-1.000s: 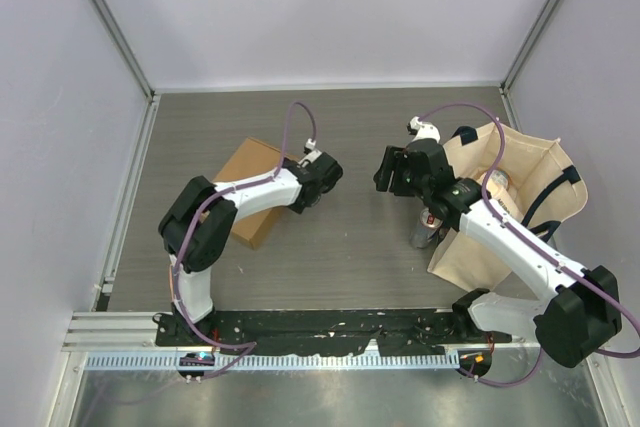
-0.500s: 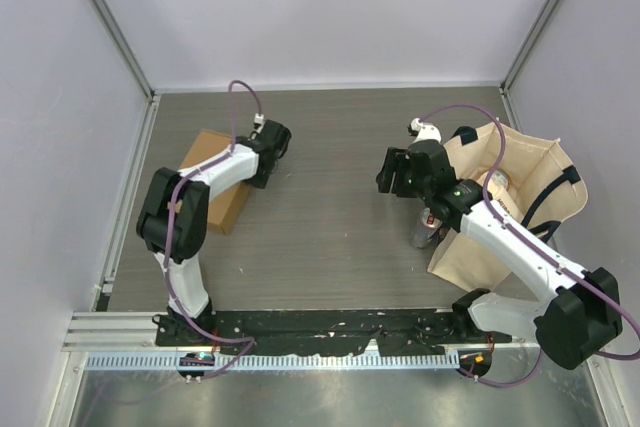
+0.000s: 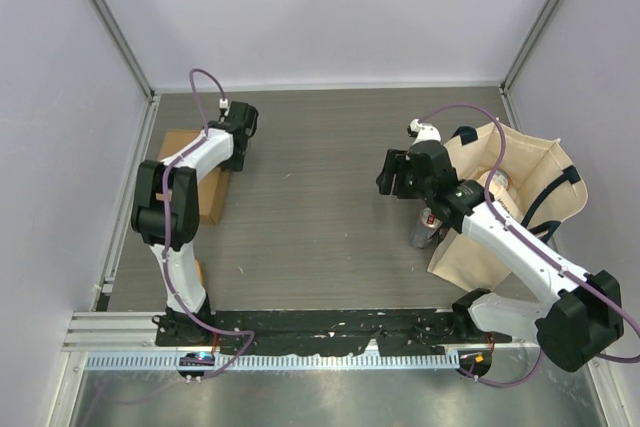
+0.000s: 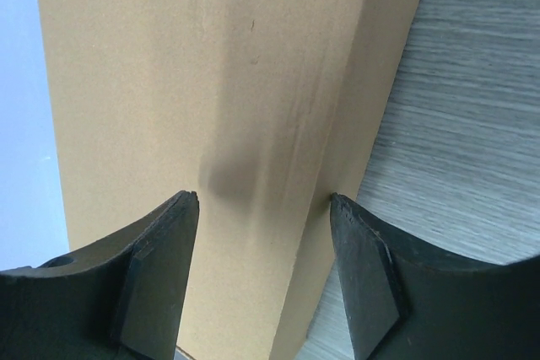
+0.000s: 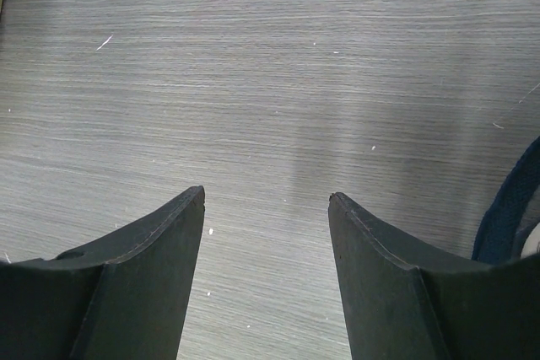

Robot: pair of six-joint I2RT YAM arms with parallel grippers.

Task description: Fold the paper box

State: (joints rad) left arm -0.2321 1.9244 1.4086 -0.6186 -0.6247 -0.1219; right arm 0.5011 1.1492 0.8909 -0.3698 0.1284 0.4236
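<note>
**Q:** Position of the paper box point(image 3: 212, 197)?

**A:** Flat on the table point(image 3: 320, 237), at the far left, just beside the left wall point(image 3: 60, 147). Shown as a shallow, closed brown carton, laid lengthwise along that wall.

**Q:** State of the left gripper point(image 3: 233, 150)?

**A:** Spread wide, clamped on nothing. Placed over the far right part of the box in the top view. In the left wrist view, dark fingers point(image 4: 160, 276) set apart above the cardboard: left one over the box top, right one at the box's right edge, next to grey wood-grain. Contact with the cardboard: cannot tell.

**Q:** State of the right gripper point(image 3: 388, 175)?

**A:** Likewise wide apart, holding nothing. Hanging over bare table near the middle, well apart from the box and just left of a beige tote bag point(image 3: 500, 237). In the right wrist view, only wood-grain between the fingers, plus a strip of dark blue handle point(image 5: 515, 200) at the right margin.

**Q:** Other items?

**A:** A small silver can with red on it point(image 3: 424, 229) standing against the bag's left side, under the right forearm
</note>
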